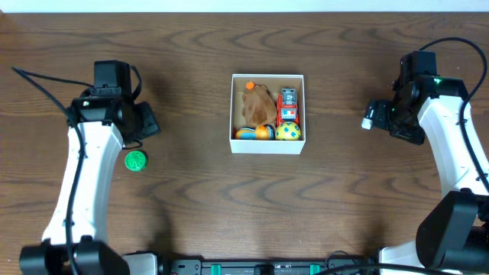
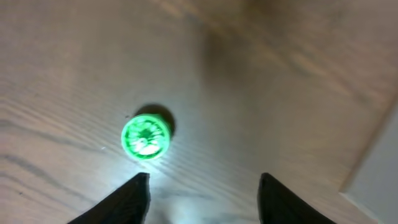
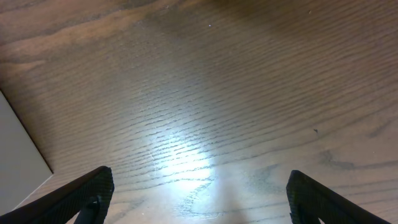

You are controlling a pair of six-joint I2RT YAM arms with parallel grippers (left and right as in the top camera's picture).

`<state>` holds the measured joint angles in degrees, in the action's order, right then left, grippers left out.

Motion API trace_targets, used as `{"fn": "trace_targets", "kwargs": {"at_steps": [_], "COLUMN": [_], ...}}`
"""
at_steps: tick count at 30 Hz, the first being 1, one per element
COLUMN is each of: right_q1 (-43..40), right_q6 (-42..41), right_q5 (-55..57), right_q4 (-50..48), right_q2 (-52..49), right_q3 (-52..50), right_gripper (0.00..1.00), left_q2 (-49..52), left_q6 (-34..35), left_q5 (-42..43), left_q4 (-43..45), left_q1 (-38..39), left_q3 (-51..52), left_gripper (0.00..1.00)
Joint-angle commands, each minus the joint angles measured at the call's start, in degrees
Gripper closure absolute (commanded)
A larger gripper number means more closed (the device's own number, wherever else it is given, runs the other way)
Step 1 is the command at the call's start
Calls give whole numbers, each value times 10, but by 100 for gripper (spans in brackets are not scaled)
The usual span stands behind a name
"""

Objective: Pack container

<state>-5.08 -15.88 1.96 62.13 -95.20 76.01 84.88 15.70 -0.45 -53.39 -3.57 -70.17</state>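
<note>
Container (image 1: 267, 145) of white-walled tan cardboard, square, shallow, toys (image 1: 258, 103) inside.
Likely light and flimsy, best pinched by one wall; left fingers (image 2: 127, 202), right fingers (image 3: 87, 196) both wide, empty.

1x small square box (image 1: 267, 146), white walls, tan cardboard floor. 1x brown plush figure (image 1: 257, 103). 1x red toy vehicle (image 1: 288, 103). 1x yellow-and-blue ball (image 1: 288, 131). 1x orange-and-blue piece (image 1: 254, 133). 1x green round plastic disc (image 1: 135, 160). 1x dark wood-grain table (image 1: 191, 214).
</note>
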Motion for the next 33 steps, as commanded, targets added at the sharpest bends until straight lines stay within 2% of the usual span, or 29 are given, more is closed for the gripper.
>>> {"fn": "trace_targets", "kwargs": {"at_steps": [1, 6, 12, 21, 31, 33], "right_q1": [-1, -1, -1, -1, -1, -1], "right_q6": [7, 7, 7, 8, 8, 8], "right_q5": [4, 4, 4, 4, 5, 4], "right_q4": [2, 1, 1, 0, 0, 0], "right_q2": [0, 0, 0, 0, 0, 0], "right_q3": [0, 0, 1, 1, 0, 0], "right_gripper": [9, 9, 9, 9, 9, 9], "left_q2": [33, 91, 162, 259, 286, 286], "left_q6": [-3, 11, 10, 5, 5, 5], "left_q5": [-30, -30, 12, 44, 46, 46], "left_q4": [3, 5, 21, 31, 29, 26], "left_q1": [-21, -68, -109, -111, -111, -111], "left_q3": [24, 26, 26, 26, 26, 26], "left_gripper": [26, 2, 2, 2, 0, 4]}}
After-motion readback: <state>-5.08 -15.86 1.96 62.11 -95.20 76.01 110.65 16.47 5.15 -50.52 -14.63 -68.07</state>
